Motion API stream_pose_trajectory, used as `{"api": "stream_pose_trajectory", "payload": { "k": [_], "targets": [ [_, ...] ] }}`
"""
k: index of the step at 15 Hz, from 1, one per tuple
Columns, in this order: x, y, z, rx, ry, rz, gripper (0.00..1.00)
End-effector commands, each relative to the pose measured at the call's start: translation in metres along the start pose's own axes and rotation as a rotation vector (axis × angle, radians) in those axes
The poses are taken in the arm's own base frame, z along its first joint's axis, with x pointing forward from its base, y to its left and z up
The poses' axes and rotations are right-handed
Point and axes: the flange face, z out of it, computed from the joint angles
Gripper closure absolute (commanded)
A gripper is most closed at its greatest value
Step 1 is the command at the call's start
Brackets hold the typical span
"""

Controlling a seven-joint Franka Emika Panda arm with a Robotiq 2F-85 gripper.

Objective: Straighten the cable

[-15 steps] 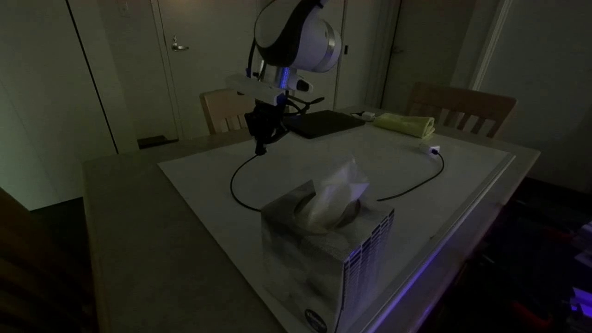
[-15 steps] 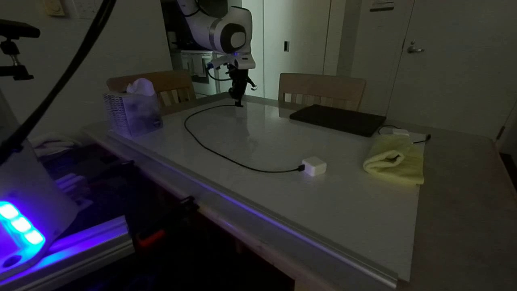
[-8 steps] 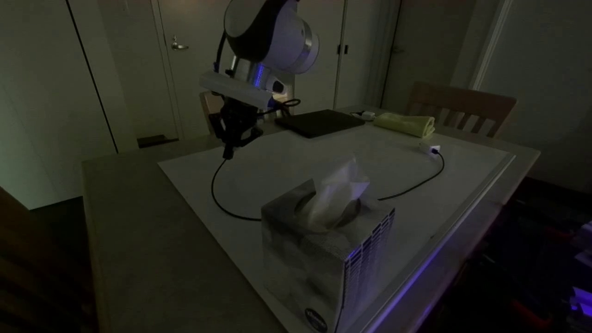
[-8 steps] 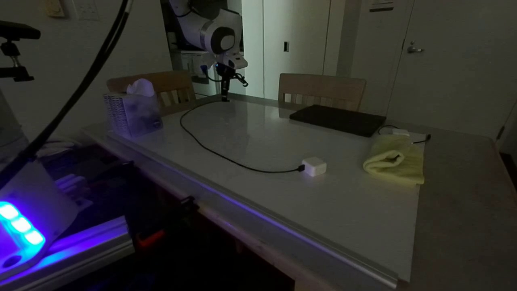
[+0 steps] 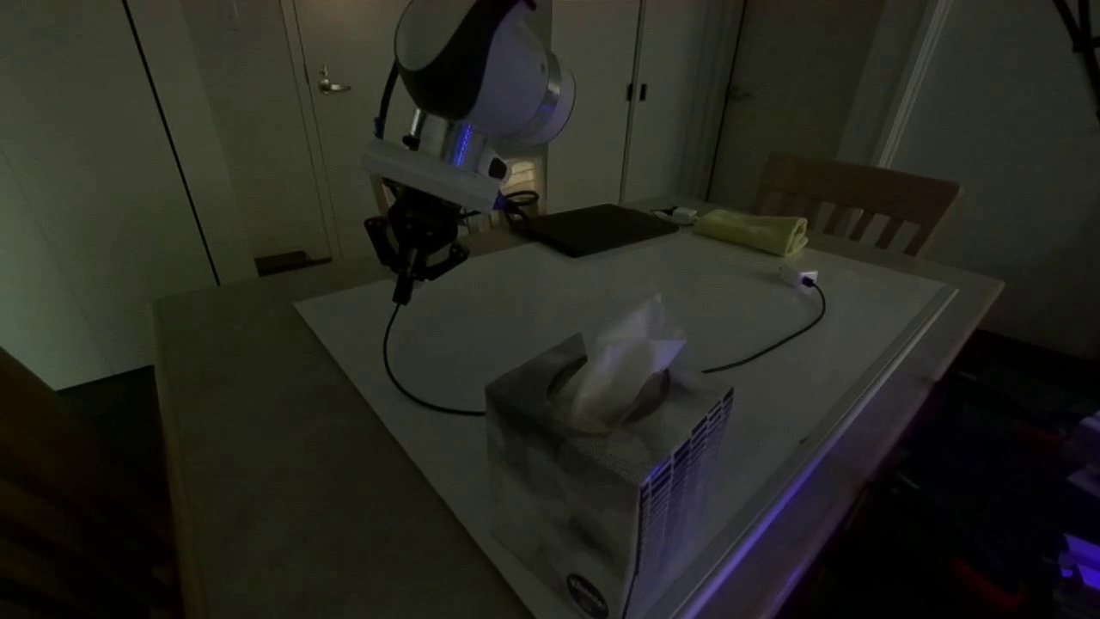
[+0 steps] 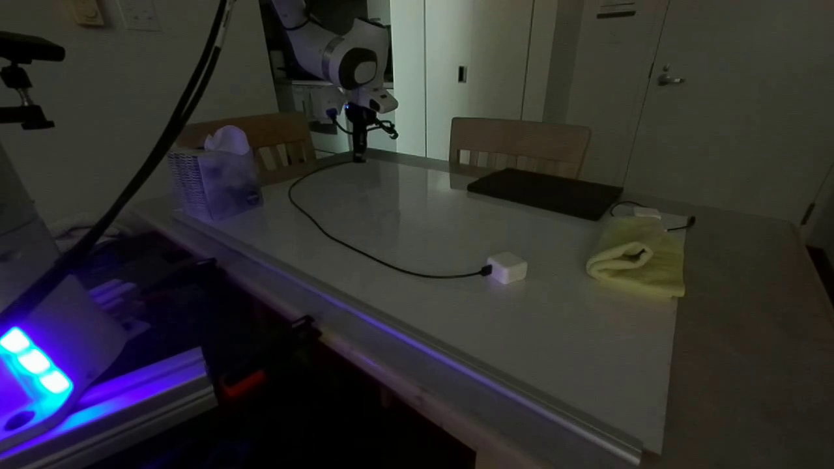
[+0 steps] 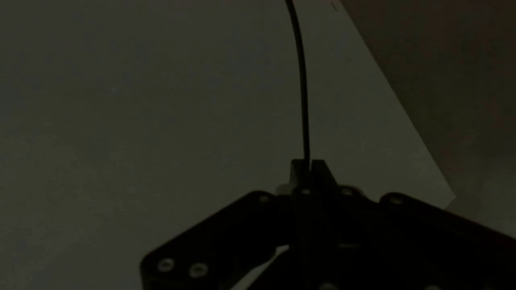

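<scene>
Blk cable [image 6: 427, 276] gripped, bowed across wht board [image 6: 573, 358].
L to R in an exterior view: tissue box [image 6: 218, 182]; cable's bend near it; gripper [image 6: 359, 158] — fingers nearly together, cable nipped btwn tips; wht cube [image 6: 508, 268] w/ cable's end plugged in; blk pad [image 6: 545, 192], farther back; yellow towel [image 6: 642, 260] — folded, at board's edge.

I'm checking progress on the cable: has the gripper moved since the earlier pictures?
Yes. In both exterior views, the gripper has shifted leftward in the picture, farther from the black pad.
</scene>
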Motion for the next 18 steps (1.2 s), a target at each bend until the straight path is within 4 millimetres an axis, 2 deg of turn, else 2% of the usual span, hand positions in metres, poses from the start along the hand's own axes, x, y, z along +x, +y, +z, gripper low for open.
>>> {"api": "stream_pose_trajectory", "payload": {
  "k": [1,9,13,18],
  "targets": [
    [-0.001,-0.005,0.0,0.005,-0.012,-0.039,0.99],
    [-0.047,-0.057,0.012,0.024,-0.156,-0.513,0.99],
    [-0.056,-0.068,0.027,0.031,-0.237,-0.721,0.99],
    [-0.063,-0.071,0.044,0.069,-0.368,-0.96,0.99]
  ]
}}
